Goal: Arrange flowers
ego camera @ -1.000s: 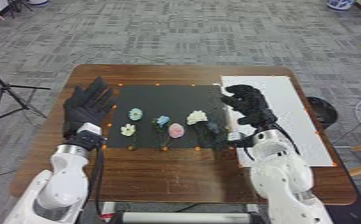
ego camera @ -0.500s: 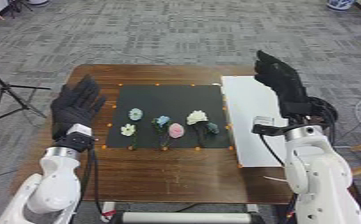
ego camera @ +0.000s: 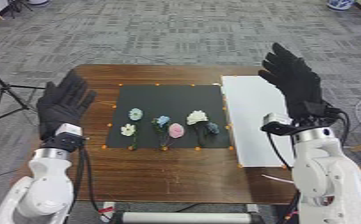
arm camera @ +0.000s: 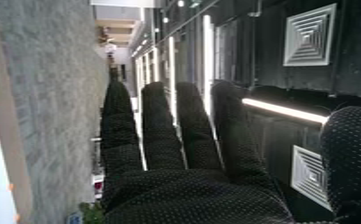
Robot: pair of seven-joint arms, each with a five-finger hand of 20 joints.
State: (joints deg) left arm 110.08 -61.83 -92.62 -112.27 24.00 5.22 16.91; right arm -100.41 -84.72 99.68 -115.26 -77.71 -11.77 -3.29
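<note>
My right hand [ego camera: 294, 82] is raised at the right side of the table, over the white board's right edge, with straight fingers and nothing held. In the right wrist view the same hand [arm camera: 185, 180] has its fingers straight and its thumb apart. My left hand [ego camera: 63, 105] is open at the table's left edge, left of the black mat [ego camera: 145, 95]. On the mat lie a light blue flower [ego camera: 136, 114], a pale yellow flower [ego camera: 128, 130], a blue flower [ego camera: 162, 120], a pink flower [ego camera: 176, 131], a white flower [ego camera: 196, 117] and a dark blue one [ego camera: 213, 128].
The white board [ego camera: 252, 120] lies right of the mat on the brown table [ego camera: 176, 175]. Small orange markers line the mat and board. A black tripod [ego camera: 8, 92] stands on the floor left of the table. A thin cable crosses the table's right front part.
My right hand has moved up and right, away from the mat, and its fingers have straightened. My left hand has shifted left and slightly toward the front. The flowers lie as before.
</note>
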